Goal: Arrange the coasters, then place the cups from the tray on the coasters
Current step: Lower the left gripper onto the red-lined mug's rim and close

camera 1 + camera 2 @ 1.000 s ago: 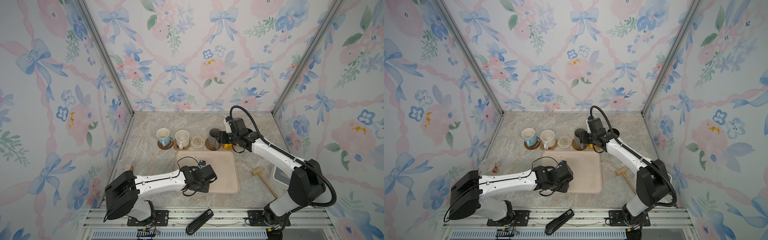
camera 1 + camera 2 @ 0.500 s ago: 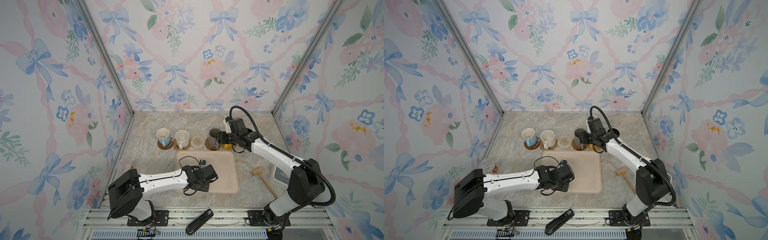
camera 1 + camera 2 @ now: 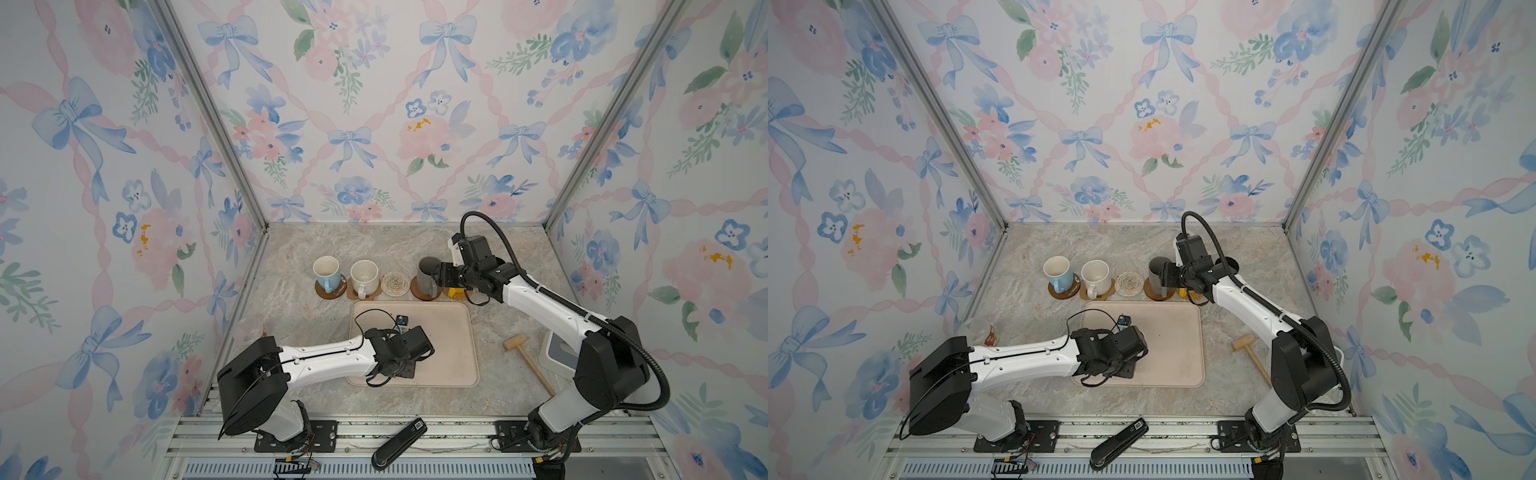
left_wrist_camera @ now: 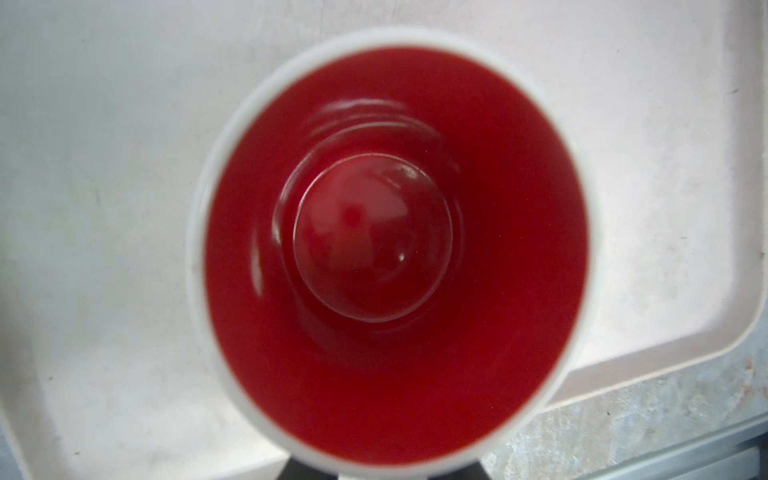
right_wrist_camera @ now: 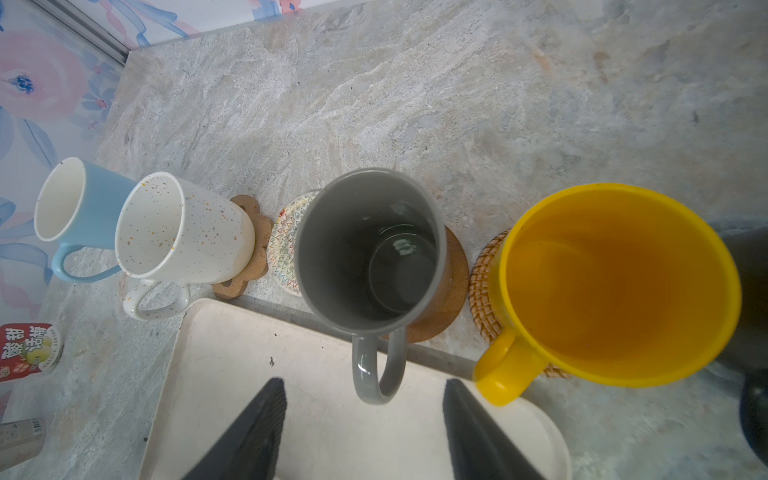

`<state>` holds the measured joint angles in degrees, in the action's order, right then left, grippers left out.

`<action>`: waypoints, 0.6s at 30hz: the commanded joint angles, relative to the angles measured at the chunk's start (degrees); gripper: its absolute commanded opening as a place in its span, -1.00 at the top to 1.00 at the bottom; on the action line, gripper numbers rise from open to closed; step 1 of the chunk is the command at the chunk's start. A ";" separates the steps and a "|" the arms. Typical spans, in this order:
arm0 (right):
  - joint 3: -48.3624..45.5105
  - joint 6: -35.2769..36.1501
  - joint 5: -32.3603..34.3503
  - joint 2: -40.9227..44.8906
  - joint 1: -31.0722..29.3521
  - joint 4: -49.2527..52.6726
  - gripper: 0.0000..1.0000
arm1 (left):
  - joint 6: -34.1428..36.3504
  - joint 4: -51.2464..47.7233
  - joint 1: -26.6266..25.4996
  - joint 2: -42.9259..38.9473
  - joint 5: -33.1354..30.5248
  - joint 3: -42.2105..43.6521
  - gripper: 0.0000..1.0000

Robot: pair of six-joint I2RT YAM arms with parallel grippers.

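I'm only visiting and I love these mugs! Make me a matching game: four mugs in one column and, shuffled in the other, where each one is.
Mugs:
1. light blue mug
2. grey mug
3. yellow mug
4. red-inside mug

Places:
a. at the beige tray, on no coaster
b. on the rattan coaster
c. on the dark round coaster
d. on the brown disc coaster

Pairs: 1-c, 2-d, 3-b, 4-a.
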<state>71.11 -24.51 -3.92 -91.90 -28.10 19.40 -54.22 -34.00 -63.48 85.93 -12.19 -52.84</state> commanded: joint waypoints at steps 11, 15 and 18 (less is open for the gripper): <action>-0.78 -0.80 -0.64 -0.90 1.18 -0.31 -0.26 | 1.92 -0.72 1.66 2.11 -4.66 -2.33 0.38; -0.71 -0.80 -0.76 -1.09 1.20 -0.27 -0.26 | 2.93 -0.63 1.75 3.24 -4.78 -3.03 0.38; -0.62 -0.80 -0.81 -1.27 1.22 -0.26 -0.27 | 3.41 -0.65 1.78 4.22 -4.78 -3.67 0.39</action>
<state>71.09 -24.67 -4.32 -92.18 -27.40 19.40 -52.38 -34.00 -62.17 88.90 -15.29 -54.98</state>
